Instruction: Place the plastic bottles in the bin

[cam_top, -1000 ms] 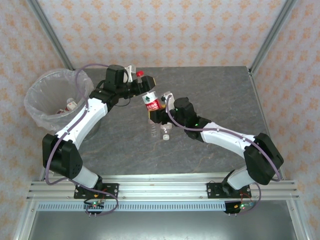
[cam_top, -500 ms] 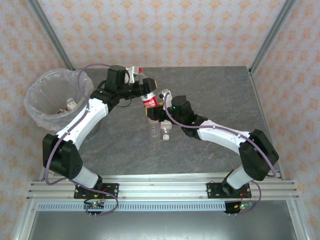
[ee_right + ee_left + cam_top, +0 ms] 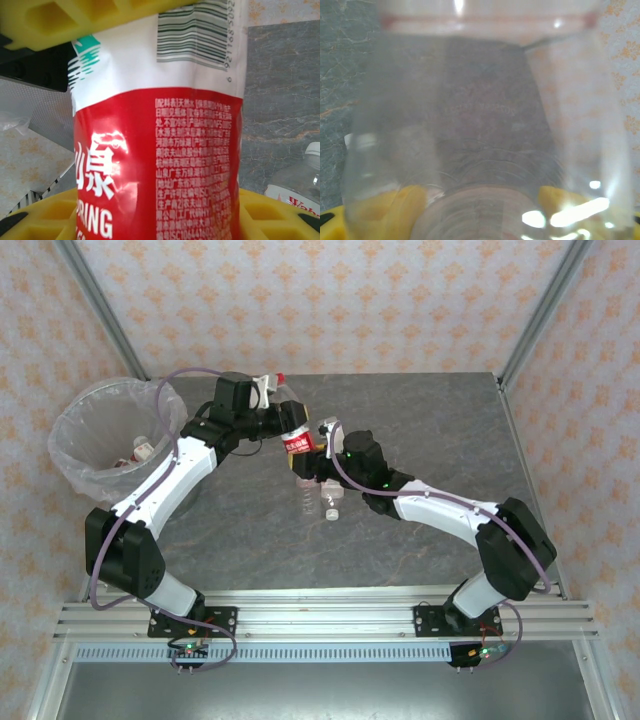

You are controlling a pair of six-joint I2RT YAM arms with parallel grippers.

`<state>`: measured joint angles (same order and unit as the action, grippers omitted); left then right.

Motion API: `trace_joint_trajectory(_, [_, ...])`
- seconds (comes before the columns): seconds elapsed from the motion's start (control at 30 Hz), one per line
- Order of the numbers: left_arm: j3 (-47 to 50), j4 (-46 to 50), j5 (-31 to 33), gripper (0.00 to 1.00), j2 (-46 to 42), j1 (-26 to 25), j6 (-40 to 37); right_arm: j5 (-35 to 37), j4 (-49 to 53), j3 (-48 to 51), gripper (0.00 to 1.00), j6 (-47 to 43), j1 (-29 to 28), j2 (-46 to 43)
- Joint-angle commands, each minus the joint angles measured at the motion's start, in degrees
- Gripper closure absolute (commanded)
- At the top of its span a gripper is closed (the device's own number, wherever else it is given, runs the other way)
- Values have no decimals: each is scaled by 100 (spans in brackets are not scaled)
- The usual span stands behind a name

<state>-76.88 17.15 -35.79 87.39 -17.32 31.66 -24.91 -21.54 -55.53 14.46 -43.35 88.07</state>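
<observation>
Some bottles (image 3: pixel 140 448) lie in the far-left bin (image 3: pixel 70 430). The right gripper (image 3: pixel 303 462) clamps a red-and-white bottle (image 3: pixel 160 150) reading "SPRING"; the left gripper (image 3: pixel 285 420) brackets it, grip unclear.

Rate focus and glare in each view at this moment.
Left wrist: the clear plastic bottle with a red-and-white label sits too close, blurred, with glare spots at lower right. Right wrist: its label print is sharp, one small highlight. Top external: sharp, evenly lit, soft shadows on the grey marbled table.
</observation>
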Motion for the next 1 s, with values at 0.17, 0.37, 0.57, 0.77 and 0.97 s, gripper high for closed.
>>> trace_joint_trajectory(0.17, [-45, 169, 254, 42, -262, -26, 92, -193, -519, 95, 30, 37, -6, -218])
trace_joint_trajectory(0.37, [-155, 274, 364, 42, -197, -26, 143, -114, -65, 334, 16, -397, -1, -657])
trace_joint_trajectory(0.57, [-246, 419, 631, 42, -213, -25, 114, 497, 106, 685, 1, -829, 1, -1236])
trace_joint_trajectory(0.77, [-260, 543, 1001, 42, -347, -26, 64, 1343, -141, 1063, 1, -1026, 2, -1774])
trace_joint_trajectory(0.97, [-195, 623, 1396, 42, -563, -23, 9, 2736, -395, 1372, 1, -871, 2, -1953])
